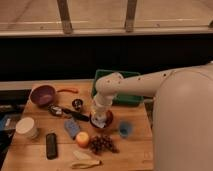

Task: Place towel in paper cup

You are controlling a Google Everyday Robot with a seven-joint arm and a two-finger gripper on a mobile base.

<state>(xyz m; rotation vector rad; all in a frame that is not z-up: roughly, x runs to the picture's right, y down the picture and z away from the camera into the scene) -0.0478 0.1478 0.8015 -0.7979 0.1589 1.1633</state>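
clutter covers the wooden table (137,150), and the robot's white arm (140,82) reaches in from the right, bends near the green tray (125,95) and drops straight down. the gripper (99,115) sits at the end of it, low over a dark red bowl (108,121) around the middle of the table. something pale and bunched shows right under the gripper, at the bowl's left edge; it looks like the towel (97,122), though from here i can't be sure where the wrist ends and the cloth begins. whether the gripper is open or closed on it i cannot tell.

the paper cup (26,127) stands well apart from all that, near the table's left edge, upright and white. between the cup and the gripper lie a blue sponge (72,128) and a long dark tool (67,112). a purple bowl (42,94) sits at the far left corner with a thin orange thing (67,90) just beside it. a small metal cup (77,104) stands just left of the arm. a little blue cup (125,129) is just right of the red bowl. toward the front edge lie a black remote (51,145), an orange fruit (82,139), a bunch of dark grapes (102,144) just beside the fruit, and a banana (85,161) at the very front. the rest of the robot's pale body (185,125) fills the right side of the view.
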